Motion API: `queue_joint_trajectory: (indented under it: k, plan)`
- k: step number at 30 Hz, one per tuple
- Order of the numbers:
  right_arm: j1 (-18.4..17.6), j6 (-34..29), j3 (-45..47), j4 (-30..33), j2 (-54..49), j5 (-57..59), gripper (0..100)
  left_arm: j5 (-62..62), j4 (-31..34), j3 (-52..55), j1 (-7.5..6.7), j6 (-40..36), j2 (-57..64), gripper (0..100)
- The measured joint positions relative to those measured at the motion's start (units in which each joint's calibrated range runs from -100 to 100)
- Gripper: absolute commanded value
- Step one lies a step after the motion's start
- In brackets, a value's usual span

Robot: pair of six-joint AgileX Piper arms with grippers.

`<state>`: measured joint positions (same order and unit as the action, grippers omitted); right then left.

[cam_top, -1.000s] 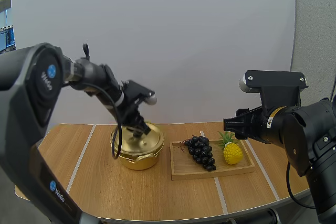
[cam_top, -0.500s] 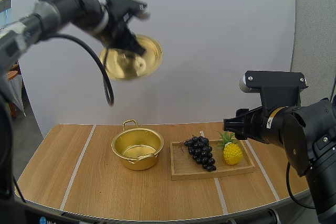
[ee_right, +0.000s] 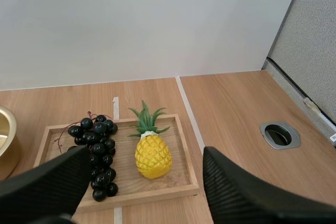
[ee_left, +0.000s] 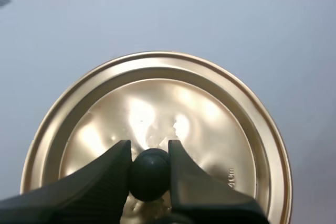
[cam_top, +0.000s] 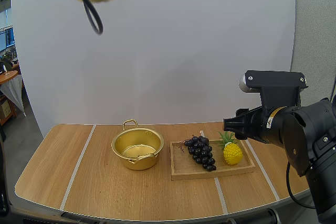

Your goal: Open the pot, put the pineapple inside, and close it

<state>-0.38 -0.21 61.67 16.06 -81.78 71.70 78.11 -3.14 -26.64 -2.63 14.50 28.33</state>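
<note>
Left gripper pinches the lid up high; pineapple lies in the tray under the open right gripper

Left gripper (ee_left: 149, 150) is clamped on the black knob (ee_left: 149, 176) of the gold lid (ee_left: 205, 129), one finger on each side of the knob. In the high view the lid hangs far above the table's (cam_top: 100, 192) left half, well apart from everything on it.

On the tabletop, near the middle, stands the gold pot (cam_top: 137, 149). It is open, with one handle toward the far edge and one toward the near edge. Just to its right, close but not touching, lies the wooden tray (cam_top: 210, 174), with its long sides parallel to the table's near edge.

A bunch of dark grapes (cam_top: 201, 152) fills the tray's left half. The pineapple (cam_top: 232, 152) is in the tray's right half, just beside the grapes. Its long axis runs from the tray's near rim toward the far rim, and its green leafy crown points to the table's far edge, tipped slightly left. I cannot tell whether it lies flat or is propped up.

Right gripper (ee_right: 146, 155) hovers above the right end of the tray, over the pineapple. Its two fingers stand wide apart, one to each side, and touch neither the fruit nor the tray.
</note>
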Motion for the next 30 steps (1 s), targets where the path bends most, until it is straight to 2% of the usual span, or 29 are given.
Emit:
queue_joint_trajectory:
  k: [15, 21, 23, 30]
  plan:
    - [0.00, 0.00, 0.00, 1.23, 1.89, 0.00, 100, -3.90, 0.00, -3.80, 0.00, -1.26, 0.35, 0]
    - [0.00, 0.00, -3.67, 1.52, 9.93, -0.02, 100, -3.96, 0.00, -3.80, 0.00, -1.26, 0.35, 0]
    - [0.00, -0.38, -7.71, 1.62, 16.56, -0.38, 100, -4.36, 0.00, -3.80, 0.00, -1.36, 0.35, 0]
    - [0.00, -0.78, -10.15, 1.86, 24.15, -0.74, 100, -4.57, 0.00, -3.80, 0.00, -1.36, 0.35, 0]
